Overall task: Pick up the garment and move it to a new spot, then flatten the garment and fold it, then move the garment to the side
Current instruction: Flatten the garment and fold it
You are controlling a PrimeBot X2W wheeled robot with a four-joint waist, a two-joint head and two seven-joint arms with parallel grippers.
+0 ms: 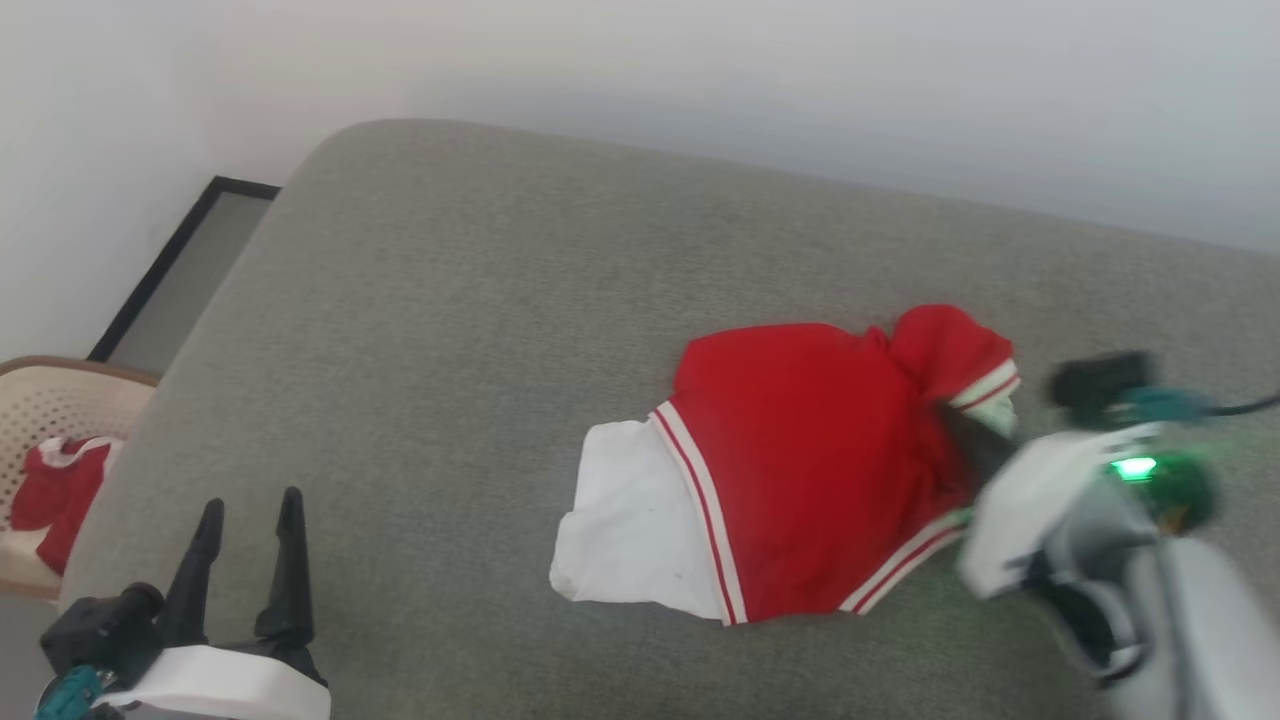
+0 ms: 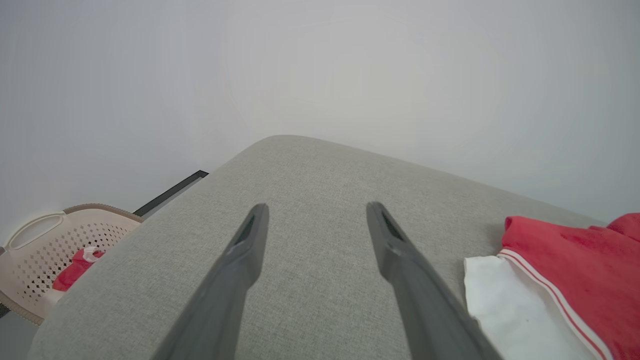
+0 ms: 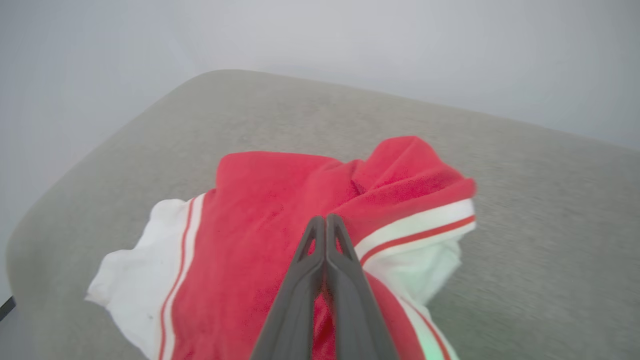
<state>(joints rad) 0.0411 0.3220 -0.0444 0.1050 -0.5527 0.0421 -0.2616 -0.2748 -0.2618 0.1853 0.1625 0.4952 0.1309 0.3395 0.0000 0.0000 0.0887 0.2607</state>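
We had our right gripper (image 3: 325, 219), fingers pressed together, at the humped right end of the garment (image 1: 800, 470) crumpled on the grey cushion (image 1: 430, 330), probably to tug it flat, while our left gripper (image 1: 252, 500) hung empty, fingers spread wide, well clear.

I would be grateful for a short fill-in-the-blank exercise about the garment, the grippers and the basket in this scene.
1. The left gripper stands ___ over the bare cushion.
2. The right gripper is ___ at the garment.
3. The garment's middle is ___, its end panels white.
4. The basket sits on the robot's ___ side.
Missing words: open; shut; red; left.
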